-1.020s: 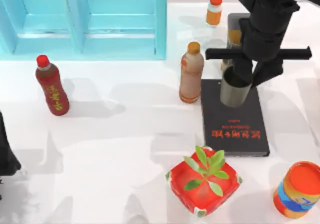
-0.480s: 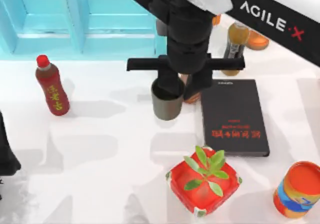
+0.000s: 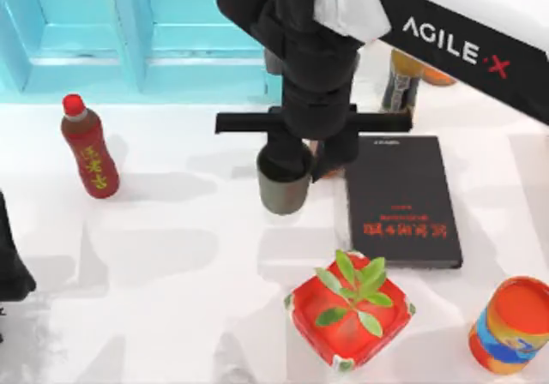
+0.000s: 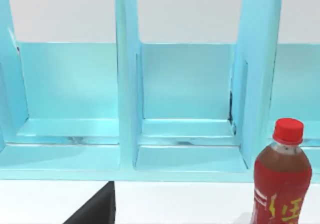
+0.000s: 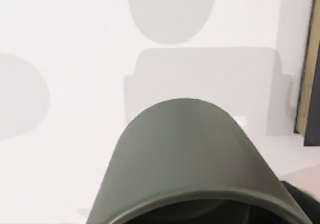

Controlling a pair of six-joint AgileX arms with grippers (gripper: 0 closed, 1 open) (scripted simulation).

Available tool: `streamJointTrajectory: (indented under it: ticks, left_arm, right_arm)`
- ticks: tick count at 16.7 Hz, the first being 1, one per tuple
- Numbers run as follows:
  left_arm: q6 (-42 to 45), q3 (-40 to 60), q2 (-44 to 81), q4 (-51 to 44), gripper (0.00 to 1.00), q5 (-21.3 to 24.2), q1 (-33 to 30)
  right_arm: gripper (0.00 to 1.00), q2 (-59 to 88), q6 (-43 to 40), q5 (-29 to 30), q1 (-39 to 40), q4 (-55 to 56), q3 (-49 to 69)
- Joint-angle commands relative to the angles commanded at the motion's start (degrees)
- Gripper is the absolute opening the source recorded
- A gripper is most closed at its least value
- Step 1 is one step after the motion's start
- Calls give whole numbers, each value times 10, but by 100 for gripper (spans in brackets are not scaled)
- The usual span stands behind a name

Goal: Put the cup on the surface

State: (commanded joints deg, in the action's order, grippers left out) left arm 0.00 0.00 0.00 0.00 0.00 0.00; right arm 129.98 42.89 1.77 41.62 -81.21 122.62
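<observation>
Centrally, right tool (image 3: 296,157) gripping cup (image 3: 284,191), just beside book (image 3: 401,202) edge

The top view looks down at a slant on the white bench (image 3: 171,255) from well above, taking in the blue shelf (image 3: 146,37) along its far edge, the black book (image 3: 401,200) and the right arm (image 3: 317,67) reaching across. The left wrist view sits low and near the bench, facing level into that shelf's (image 4: 185,109) open compartments, with the red-capped bottle (image 4: 282,179) close at one side; shelf and bottle (image 3: 88,148) are both seen from above too. The right wrist view points steeply down, very near the cup (image 5: 187,164), onto the bench (image 5: 60,44), sharing cup (image 3: 283,187) and the book's edge (image 5: 309,109) with the top view.
</observation>
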Motion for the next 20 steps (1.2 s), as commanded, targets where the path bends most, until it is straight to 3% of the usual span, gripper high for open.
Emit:
streamJointTrajectory:
  ticks: [4, 9, 20]
  left_arm:
    - [0, 0, 0, 0, 100, 0, 0]
    - [0, 0, 0, 0, 100, 0, 0]
    - [0, 0, 0, 0, 100, 0, 0]
  right_arm:
    - [0, 6, 5, 1, 6, 82, -76]
    - [0, 8, 6, 2, 7, 97, -92]
    - [83, 8, 6, 2, 7, 97, -92]
